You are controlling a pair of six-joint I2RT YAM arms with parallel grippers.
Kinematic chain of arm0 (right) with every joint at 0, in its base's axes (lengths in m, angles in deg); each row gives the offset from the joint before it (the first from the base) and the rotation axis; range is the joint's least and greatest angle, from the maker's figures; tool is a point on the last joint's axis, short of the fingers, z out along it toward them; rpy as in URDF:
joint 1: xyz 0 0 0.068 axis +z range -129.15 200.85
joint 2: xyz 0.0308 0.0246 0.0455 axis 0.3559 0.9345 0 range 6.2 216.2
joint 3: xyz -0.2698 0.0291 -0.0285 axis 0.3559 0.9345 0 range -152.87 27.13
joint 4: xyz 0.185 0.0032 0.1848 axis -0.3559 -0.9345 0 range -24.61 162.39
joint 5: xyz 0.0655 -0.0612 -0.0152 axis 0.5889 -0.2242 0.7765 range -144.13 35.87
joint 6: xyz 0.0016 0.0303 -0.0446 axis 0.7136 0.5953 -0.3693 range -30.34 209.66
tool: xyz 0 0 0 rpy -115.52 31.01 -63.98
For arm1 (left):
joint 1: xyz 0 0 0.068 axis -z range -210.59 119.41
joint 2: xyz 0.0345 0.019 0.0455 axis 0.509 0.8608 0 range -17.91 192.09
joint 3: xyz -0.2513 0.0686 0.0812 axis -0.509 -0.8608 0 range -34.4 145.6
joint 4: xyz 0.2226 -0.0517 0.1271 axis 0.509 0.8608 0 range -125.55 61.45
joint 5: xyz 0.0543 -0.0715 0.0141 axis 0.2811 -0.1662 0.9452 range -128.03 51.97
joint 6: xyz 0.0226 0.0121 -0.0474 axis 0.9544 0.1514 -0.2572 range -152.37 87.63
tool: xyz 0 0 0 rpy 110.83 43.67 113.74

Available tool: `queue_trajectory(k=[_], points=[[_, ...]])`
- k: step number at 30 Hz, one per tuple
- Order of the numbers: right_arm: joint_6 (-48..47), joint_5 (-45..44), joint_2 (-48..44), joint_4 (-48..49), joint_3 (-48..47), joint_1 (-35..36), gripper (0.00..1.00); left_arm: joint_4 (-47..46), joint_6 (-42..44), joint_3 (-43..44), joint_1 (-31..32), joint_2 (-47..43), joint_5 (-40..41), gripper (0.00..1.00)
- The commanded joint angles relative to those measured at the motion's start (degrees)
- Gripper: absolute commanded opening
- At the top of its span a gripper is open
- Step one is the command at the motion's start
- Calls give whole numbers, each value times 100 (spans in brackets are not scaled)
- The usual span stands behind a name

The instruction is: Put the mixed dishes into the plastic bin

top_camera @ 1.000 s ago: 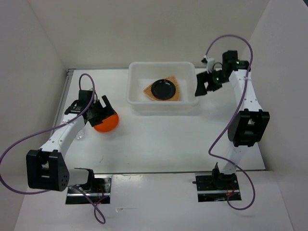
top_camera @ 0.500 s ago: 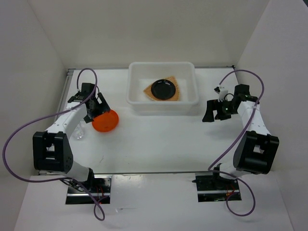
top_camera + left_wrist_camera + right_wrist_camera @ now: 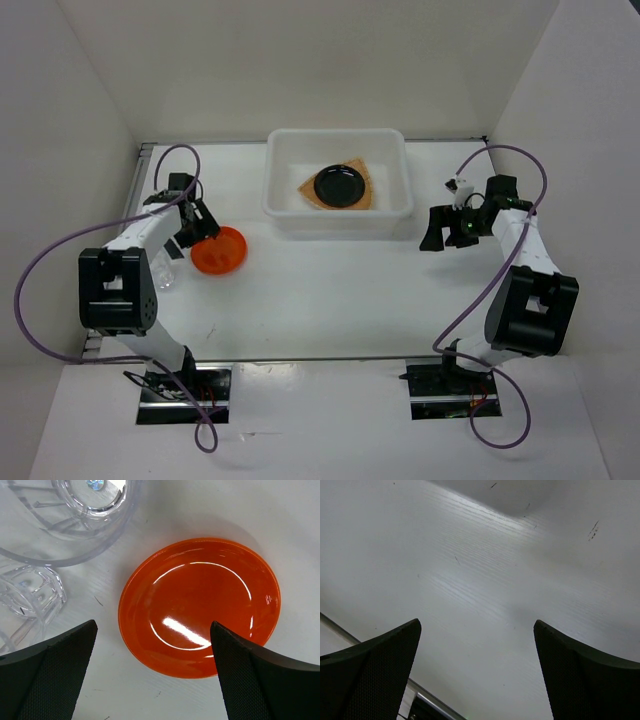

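We see a left arm [image 3: 150, 230] and a right arm [image 3: 530, 262] of white links with blocky black joint housings [image 3: 112, 292]. A thin purple cable [image 3: 17, 295] loops off each. Green lights [image 3: 468, 228] glow at right of frame. The left gripper [image 3: 152, 625] and right gripper [image 3: 476, 623] have black wedge fingers [image 3: 55, 680] with mesh-textured pads.

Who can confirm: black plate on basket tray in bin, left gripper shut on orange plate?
Not shut: left wrist view shows the left gripper open, jaws apart over the orange plate lying flat on the table. The black plate is on the basket tray in the bin.
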Motion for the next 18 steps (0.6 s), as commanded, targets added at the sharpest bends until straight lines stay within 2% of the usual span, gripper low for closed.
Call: queue_trajectory(k=[1, 12, 18], points=[[52, 121, -7, 240, 30, -29, 98, -99, 14, 114, -17, 197, 138, 100], [52, 121, -244, 188, 30, -240, 98, -705, 5, -211, -17, 664, -64, 100], [52, 121, -306, 135, 30, -353, 98, -933, 5, -431, -17, 787, -589, 100]])
